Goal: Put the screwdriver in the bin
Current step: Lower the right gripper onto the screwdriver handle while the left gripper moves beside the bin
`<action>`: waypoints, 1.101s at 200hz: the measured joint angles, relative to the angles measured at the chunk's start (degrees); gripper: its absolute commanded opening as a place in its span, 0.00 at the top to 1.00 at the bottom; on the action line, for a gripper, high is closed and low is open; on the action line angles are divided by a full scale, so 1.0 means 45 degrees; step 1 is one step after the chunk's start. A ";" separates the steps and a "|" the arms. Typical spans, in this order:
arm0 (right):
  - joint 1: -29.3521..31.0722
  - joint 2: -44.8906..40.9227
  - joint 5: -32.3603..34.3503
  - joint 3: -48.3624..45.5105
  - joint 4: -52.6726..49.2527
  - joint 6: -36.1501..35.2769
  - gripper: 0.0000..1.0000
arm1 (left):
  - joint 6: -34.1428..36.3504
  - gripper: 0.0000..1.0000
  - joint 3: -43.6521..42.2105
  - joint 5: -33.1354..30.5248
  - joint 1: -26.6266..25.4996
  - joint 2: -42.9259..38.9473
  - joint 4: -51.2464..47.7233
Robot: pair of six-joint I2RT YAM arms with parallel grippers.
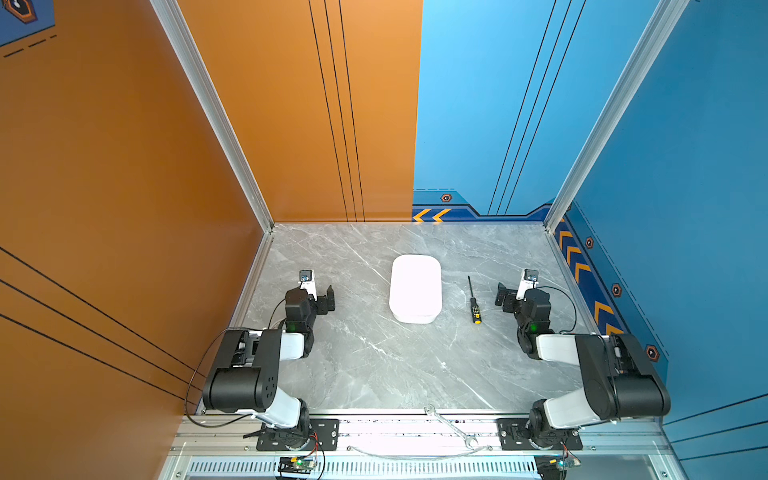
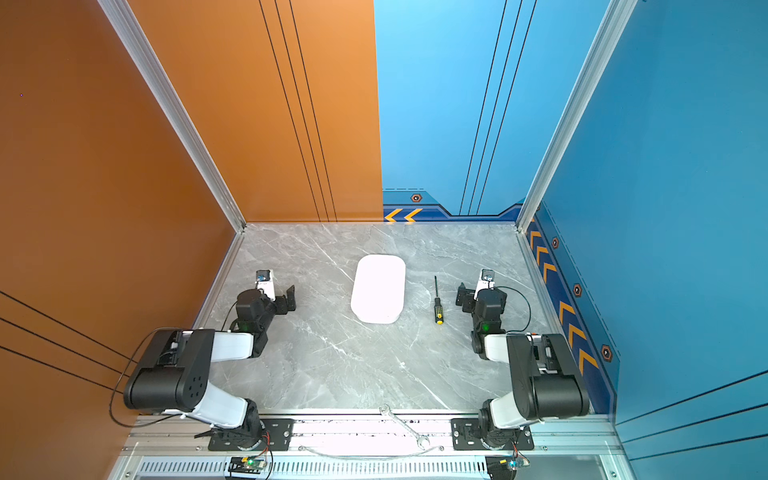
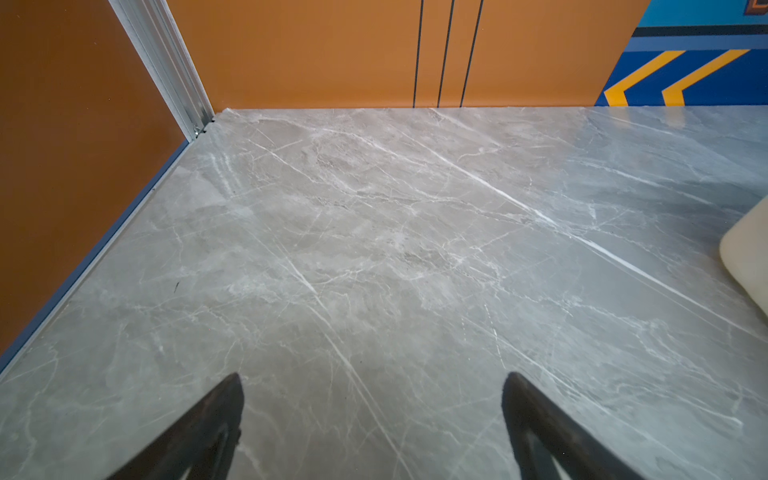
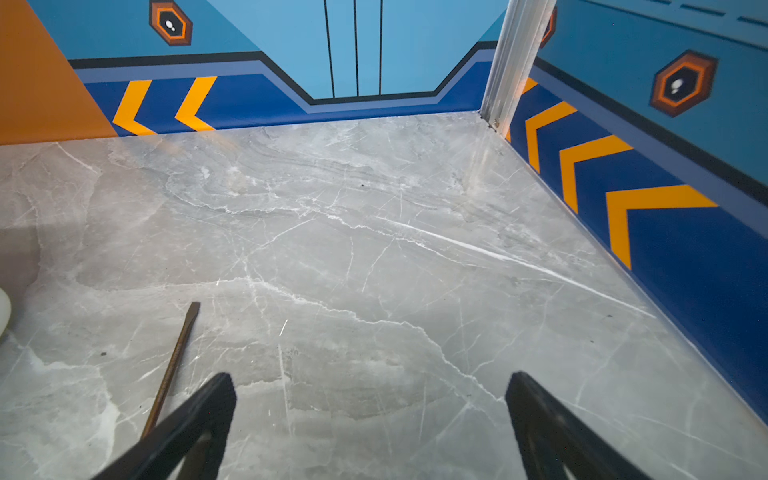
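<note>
Grey marble tabletop (image 1: pixel 374 365) carries the white bin (image 1: pixel 415 319). Left of the bin the left gripper (image 3: pixel 372 378) hovers, jaws spread and empty; right of the bin the right gripper (image 4: pixel 370 378) is likewise spread, holding nothing. A silver wrench (image 1: pixel 451 426) lies on the metal rail (image 1: pixel 374 432) well in front of the bin. The screwdriver (image 1: pixel 473 301) lies flat just right of the bin, untouched.

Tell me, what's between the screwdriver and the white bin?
Nothing at all. Only bare grey table lies between the screwdriver and the bin. They lie side by side without touching, as both top views show.
</note>
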 measured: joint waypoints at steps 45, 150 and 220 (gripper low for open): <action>0.0427 -0.1938 0.0097 0.3254 -0.5328 0.0991 0.00 | -0.0374 0.02 0.2137 0.0855 -0.0262 -0.2288 -0.3453; 0.2963 0.1477 -0.1642 0.6698 -1.2973 0.2953 0.02 | -0.3143 0.02 0.4410 0.5226 -0.1914 0.0699 -0.5969; 0.3813 0.2934 -0.1545 0.6941 -1.4086 0.3497 0.10 | -0.4969 0.02 0.5085 0.7718 -0.2545 0.2395 -0.5095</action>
